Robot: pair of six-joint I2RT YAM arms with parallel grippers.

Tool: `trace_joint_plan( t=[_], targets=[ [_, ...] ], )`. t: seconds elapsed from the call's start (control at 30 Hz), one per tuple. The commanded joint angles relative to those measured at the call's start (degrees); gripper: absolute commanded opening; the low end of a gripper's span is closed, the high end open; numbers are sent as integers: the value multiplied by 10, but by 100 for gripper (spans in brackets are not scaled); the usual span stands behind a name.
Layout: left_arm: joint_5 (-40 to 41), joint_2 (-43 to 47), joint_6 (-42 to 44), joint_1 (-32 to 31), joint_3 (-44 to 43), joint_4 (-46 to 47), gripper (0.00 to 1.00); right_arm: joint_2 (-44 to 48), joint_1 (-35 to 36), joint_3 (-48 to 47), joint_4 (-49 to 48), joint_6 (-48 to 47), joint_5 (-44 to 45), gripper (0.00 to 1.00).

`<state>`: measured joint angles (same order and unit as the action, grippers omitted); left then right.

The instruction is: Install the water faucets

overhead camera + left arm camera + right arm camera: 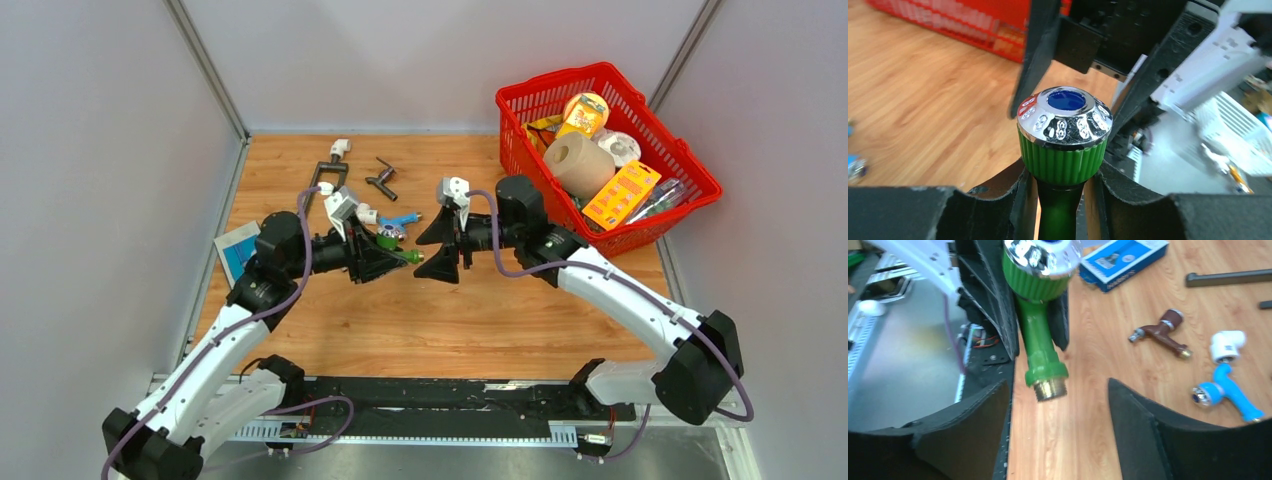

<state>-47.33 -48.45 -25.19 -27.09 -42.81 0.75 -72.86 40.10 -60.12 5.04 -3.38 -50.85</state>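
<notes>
My left gripper point(383, 256) point(1060, 186) is shut on the green faucet point(406, 256) point(1063, 157) and holds it by the neck, just below its chrome cap, above the table. The faucet's threaded brass end point(1050, 389) points toward my right gripper point(438, 248) point(1058, 390). That gripper is open, its fingers apart on either side of the brass end and not touching it. The blue faucet point(397, 221) point(1229, 390) lies beside a white elbow fitting point(1227, 345). The brown faucet point(1162, 333) lies on the table.
A red basket point(702, 172) of packaged goods stands at the back right. A blue box point(237, 251) point(1122, 259) lies at the left. Another white fitting point(340, 147) and a dark bracket point(329, 176) lie at the back. The arms' base rail point(430, 400) runs along the near edge.
</notes>
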Motion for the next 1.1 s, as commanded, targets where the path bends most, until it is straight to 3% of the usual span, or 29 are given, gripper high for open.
trace_joint_plan(
  t=[0.0, 0.23, 0.3, 0.37, 0.5, 0.77, 1.07],
  targets=[
    [127, 45, 40, 39, -3, -65, 0, -30, -2, -40, -13, 6, 92, 79],
    [316, 91, 87, 70, 2, -154, 0, -142, -19, -106, -13, 26, 113, 82],
    [371, 103, 102, 71, 4, -167, 0, -202, -30, -141, -8, 47, 102, 94],
    [437, 114, 108, 71, 5, -184, 0, -249, -34, -184, 1, 43, 94, 94],
    [532, 141, 117, 72, 16, -204, 0, -338, -15, -243, -8, 11, 169, 93],
    [573, 156, 141, 72, 54, -176, 0, -519, -1, -379, -35, -46, 298, 88],
    [574, 157, 146, 72, 62, -175, 0, -652, 7, -528, -21, -79, 302, 82]
  ],
)
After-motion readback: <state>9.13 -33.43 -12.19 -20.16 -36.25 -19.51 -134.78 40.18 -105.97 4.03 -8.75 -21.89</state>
